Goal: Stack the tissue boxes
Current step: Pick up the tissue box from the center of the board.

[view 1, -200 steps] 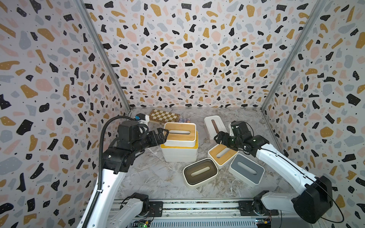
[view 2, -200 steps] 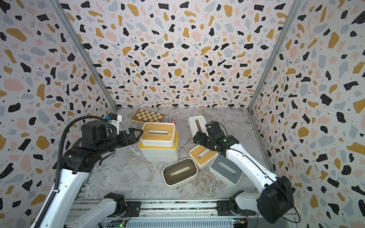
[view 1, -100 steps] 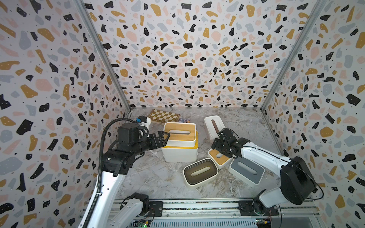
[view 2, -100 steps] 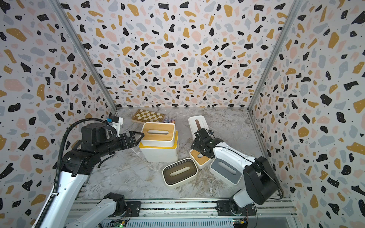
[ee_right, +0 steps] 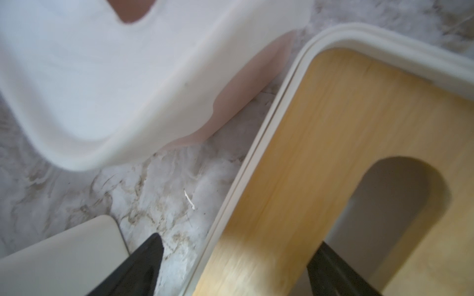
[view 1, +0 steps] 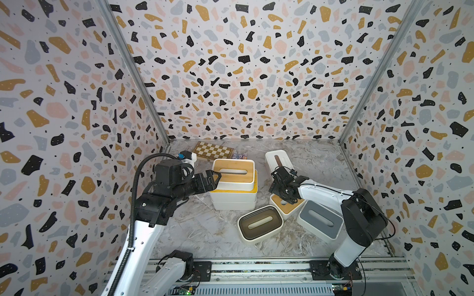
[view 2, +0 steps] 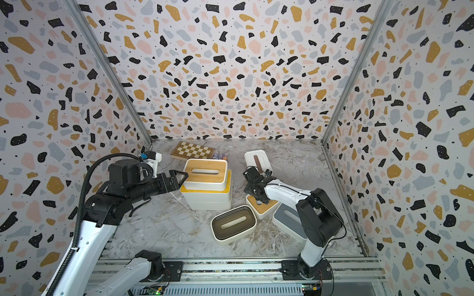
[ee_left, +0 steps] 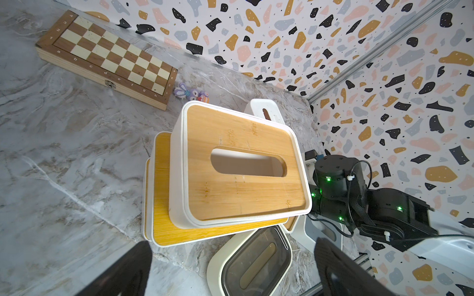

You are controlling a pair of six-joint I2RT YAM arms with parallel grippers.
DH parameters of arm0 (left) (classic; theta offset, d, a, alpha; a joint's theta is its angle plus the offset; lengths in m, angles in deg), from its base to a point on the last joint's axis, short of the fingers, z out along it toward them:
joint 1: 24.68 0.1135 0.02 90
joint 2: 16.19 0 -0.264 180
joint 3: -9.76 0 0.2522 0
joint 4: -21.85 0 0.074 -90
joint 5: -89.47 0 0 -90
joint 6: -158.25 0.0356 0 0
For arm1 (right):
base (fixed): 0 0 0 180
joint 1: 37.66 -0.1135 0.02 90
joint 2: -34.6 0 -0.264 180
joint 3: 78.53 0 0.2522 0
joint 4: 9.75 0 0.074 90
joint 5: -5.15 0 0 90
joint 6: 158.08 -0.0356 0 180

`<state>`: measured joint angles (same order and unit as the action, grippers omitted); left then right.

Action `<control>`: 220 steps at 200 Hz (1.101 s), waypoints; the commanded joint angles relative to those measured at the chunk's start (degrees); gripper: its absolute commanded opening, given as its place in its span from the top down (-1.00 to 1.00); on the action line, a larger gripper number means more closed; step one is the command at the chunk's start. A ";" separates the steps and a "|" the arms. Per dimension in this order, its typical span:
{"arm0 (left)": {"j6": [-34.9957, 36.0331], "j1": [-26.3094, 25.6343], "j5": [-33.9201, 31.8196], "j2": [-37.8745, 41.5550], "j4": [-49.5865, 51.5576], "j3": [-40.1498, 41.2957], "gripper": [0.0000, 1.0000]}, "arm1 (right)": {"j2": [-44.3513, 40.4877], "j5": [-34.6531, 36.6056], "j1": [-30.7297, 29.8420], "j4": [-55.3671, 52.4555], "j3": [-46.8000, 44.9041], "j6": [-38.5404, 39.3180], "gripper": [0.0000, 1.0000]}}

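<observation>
A slip is the chief risk to be reckoned with. The right pincer [ee_right: 238, 241] is spread over the loose wood-lidded box [view 1: 293, 208], with one finger lowered into the lid's oval slot and the other outside the long wall. A strip of bare table [view 1: 205, 230] shows between that outer finger and the wall, so nothing is gripped yet. If only that narrow band of lid and wall is pinched, the box would be held off-centre and could be tipped or swung when raised. The lid might also be pulled free, though how firmly it is seated cannot be told.

From the loose box, the dark-lidded box [view 1: 260, 223] is found just beside it at 8 o'clock. The grey-lidded box [view 1: 320, 221] is just beside it at 4 o'clock, so either could be dragged along. The white box [view 1: 278, 159] lies near at 12 o'clock.

The stack [view 2: 207, 198] stands at 10 o'clock from the loose box and is made of two yellow-lidded boxes [ee_left: 161, 200] under a wood-lidded top box [view 1: 234, 174]. That top box is set askew, so it could be shifted by a careless landing.

The left pincer [ee_left: 228, 246] is held wide open and empty at the stack's 9 o'clock, well above the top box. Its tips are well clear of that box, up in the air.
</observation>
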<state>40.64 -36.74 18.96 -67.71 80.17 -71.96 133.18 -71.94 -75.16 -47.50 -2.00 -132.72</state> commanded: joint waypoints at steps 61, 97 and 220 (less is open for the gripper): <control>0.65 -0.25 -0.04 -0.41 -1.99 0.11 -0.99 | 3.18 2.46 1.35 -0.37 2.22 0.66 -0.35; 0.87 -0.25 -0.41 -0.15 -1.63 0.20 -0.99 | 1.41 3.26 2.28 1.24 0.05 3.57 -0.04; 1.05 -0.24 -2.97 -0.13 -0.33 -1.73 -0.99 | -13.11 8.26 2.61 3.81 0.47 21.16 0.28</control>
<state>40.66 -36.74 17.69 -68.28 80.19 -71.98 126.74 -67.07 -72.49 -45.68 -2.26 -119.74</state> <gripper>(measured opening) 0.995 0.514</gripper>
